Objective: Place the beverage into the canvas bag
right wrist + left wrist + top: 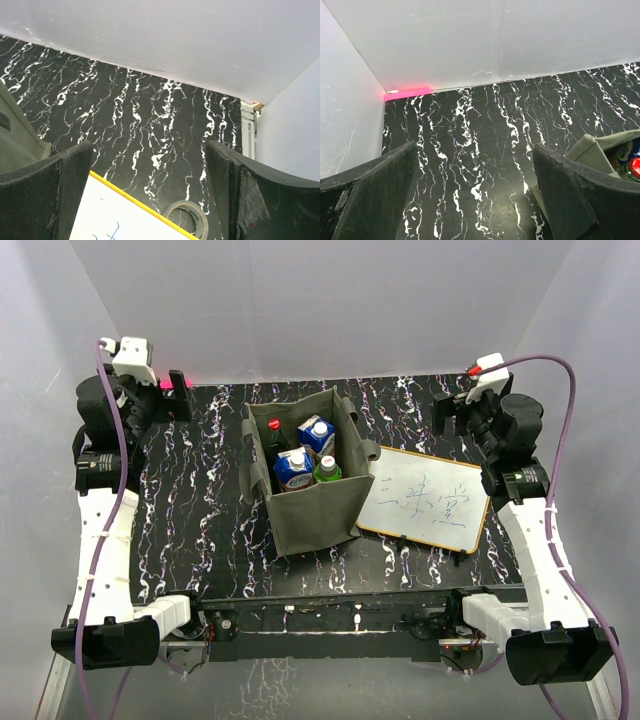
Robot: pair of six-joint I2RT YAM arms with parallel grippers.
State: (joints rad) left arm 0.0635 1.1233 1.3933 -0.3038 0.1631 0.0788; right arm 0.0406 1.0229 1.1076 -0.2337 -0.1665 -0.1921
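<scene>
Wide open and empty, the left gripper point(180, 392) and right gripper point(447, 412) hang over the black white-veined desk point(200, 520). Between them sits the boxy olive-grey canvas bag point(315, 515), holding blue-and-white cartons point(293, 468), a green bottle point(327, 471) and a red-capped bottle point(273, 427); their labels are too small to read. Near the right gripper, on its left, a framed whiteboard point(425, 502) bears blue characters, perhaps "三味堂".

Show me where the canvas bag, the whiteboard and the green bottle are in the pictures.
canvas bag point(315, 512): top view, on its front cloth wall.
whiteboard point(440, 527): top view, on a bare white part.
green bottle point(326, 468): top view, on its green part, inside the bag.
</scene>
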